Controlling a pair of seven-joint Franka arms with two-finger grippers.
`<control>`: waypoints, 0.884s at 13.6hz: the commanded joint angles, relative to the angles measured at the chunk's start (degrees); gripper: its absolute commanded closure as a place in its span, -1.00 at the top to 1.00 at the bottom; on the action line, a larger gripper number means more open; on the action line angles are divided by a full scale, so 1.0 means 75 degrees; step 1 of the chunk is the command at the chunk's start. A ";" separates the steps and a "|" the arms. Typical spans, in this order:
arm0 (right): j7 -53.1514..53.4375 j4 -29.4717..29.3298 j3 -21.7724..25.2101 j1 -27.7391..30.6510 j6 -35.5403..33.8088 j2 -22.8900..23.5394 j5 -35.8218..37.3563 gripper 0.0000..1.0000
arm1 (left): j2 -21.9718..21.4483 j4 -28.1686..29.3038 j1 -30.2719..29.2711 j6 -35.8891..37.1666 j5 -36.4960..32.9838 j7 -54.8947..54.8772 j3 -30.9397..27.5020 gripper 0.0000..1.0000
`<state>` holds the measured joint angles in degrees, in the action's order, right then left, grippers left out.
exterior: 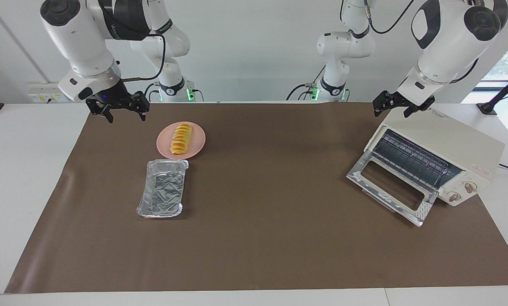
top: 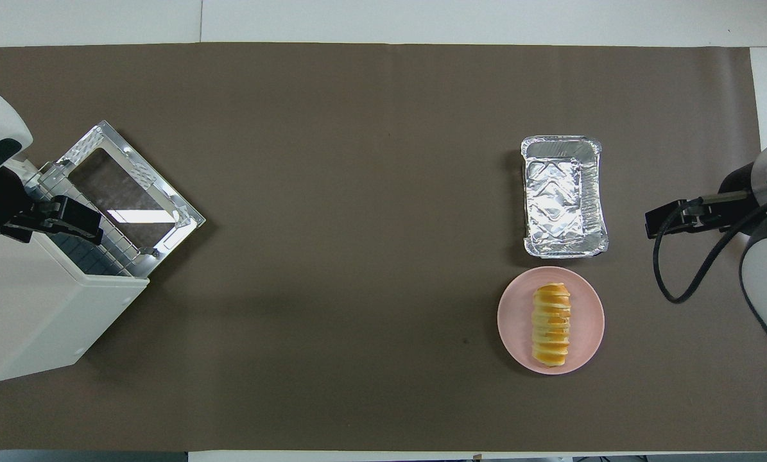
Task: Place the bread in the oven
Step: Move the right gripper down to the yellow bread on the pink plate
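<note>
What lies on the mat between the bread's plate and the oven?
Nothing: in the overhead view only bare brown mat separates the pink plate, which holds the bread, from the oven.

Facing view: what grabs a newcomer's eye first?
The golden bread on the pink plate, with the foil tray beside it, farther from the robots. At the left arm's end, the oven stands with its glass door dropped open, the open left gripper above it. The open right gripper hangs near the plate.

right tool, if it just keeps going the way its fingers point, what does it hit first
The right tool points down at bare brown mat, toward the right arm's end from the pink plate, so probably the mat; depth is unclear.
</note>
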<state>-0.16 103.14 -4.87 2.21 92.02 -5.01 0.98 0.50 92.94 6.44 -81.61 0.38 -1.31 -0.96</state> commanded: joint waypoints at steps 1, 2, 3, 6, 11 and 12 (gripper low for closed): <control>0.0860 0.1827 -0.0089 -0.0306 0.0865 -0.1039 -0.0119 1.00 | -0.0137 0.0112 -0.0039 -0.0111 -0.0038 -0.0059 0.0010 1.00; 0.1178 0.2426 -0.0089 -0.0342 0.1262 -0.1344 -0.0119 1.00 | -0.0126 0.0112 -0.0027 -0.0111 -0.0038 -0.0059 0.0010 1.00; 0.1297 0.2931 -0.0089 -0.0481 0.1649 -0.1591 -0.0119 1.00 | -0.0126 0.0112 -0.0038 -0.0111 -0.0038 -0.0059 0.0010 1.00; 0.1496 0.3696 -0.0089 -0.0716 0.1981 -0.1945 -0.0130 1.00 | -0.0126 0.0112 -0.0038 -0.0111 -0.0038 -0.0059 0.0010 1.00; 0.2388 0.5324 -0.0089 -0.1162 0.4074 -0.2016 -0.0795 0.93 | -0.0126 0.0112 -0.0039 -0.0111 -0.0038 -0.0059 0.0010 1.00; 0.2388 0.5489 -0.0089 -0.1162 0.4427 -0.1934 -0.0903 0.93 | -0.0126 0.0112 -0.0039 -0.0111 -0.0038 -0.0059 0.0010 1.00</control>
<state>16.86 140.07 -5.68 -6.70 120.09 -18.64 -3.42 0.50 92.94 6.44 -81.61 0.38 -1.31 -0.96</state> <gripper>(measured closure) 0.031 0.000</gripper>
